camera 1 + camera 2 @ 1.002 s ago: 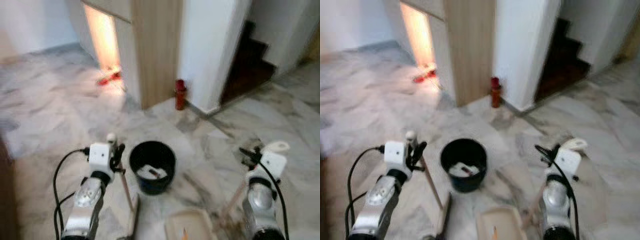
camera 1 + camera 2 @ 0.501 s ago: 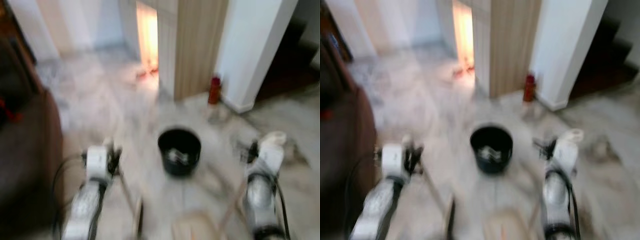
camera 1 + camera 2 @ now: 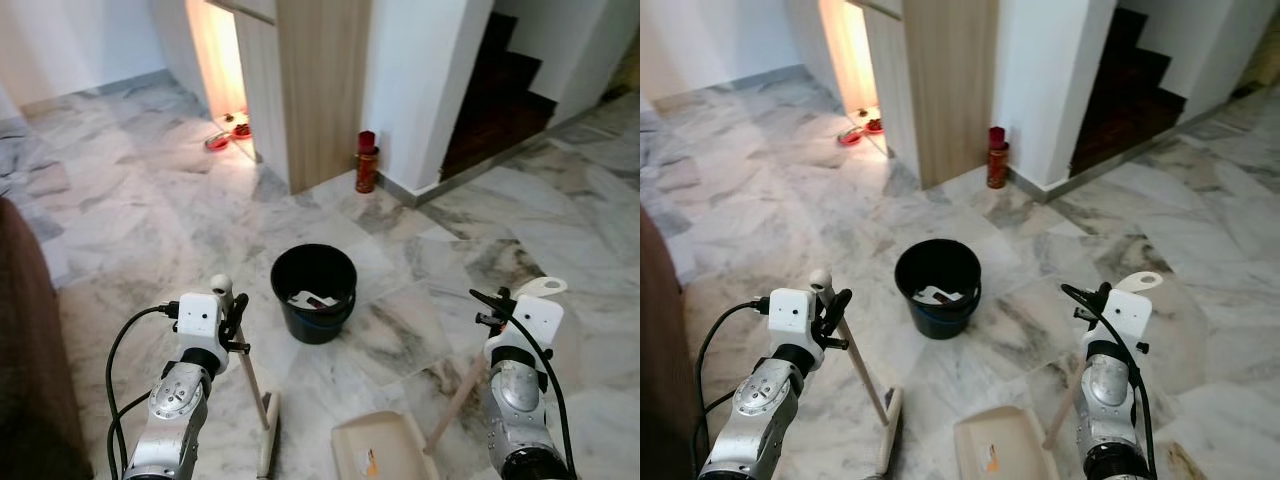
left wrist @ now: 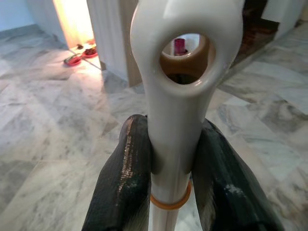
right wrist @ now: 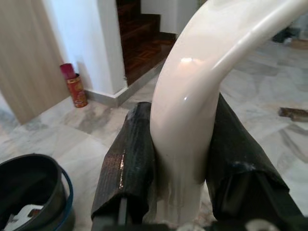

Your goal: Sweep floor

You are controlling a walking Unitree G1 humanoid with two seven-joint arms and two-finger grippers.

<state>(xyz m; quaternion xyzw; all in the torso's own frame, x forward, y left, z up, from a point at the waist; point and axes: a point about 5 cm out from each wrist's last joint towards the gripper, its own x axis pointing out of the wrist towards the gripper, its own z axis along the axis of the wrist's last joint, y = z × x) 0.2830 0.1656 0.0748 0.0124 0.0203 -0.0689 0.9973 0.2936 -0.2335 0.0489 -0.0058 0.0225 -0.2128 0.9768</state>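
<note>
1. We stand on a marble floor (image 3: 120,210) that runs open ahead and to our left; a dark brown piece of furniture (image 3: 25,360) bounds it at the near left edge
2. Ahead, a wooden panel (image 3: 320,90) and a white wall (image 3: 415,80) close the way; left of the panel a lit opening holds small red things (image 3: 228,135) on the floor, too small to name; right of the wall, one dark stairway (image 3: 500,90) rises
3. One black bucket (image 3: 314,292) sits on the floor between our arms, with pale scraps inside; open floor lies all round it
4. One dustpan (image 3: 385,450) lies low before us; its cream handle (image 5: 192,120) is pinched by our right gripper (image 5: 185,166), both fingers pressed against it
5. One broom (image 3: 255,400) slants down to the floor beside the dustpan; our left gripper (image 4: 171,163) pinches its white top end (image 4: 185,62)
6. One red canister (image 3: 366,162) stands at the foot of the white wall, well apart from the bucket
</note>
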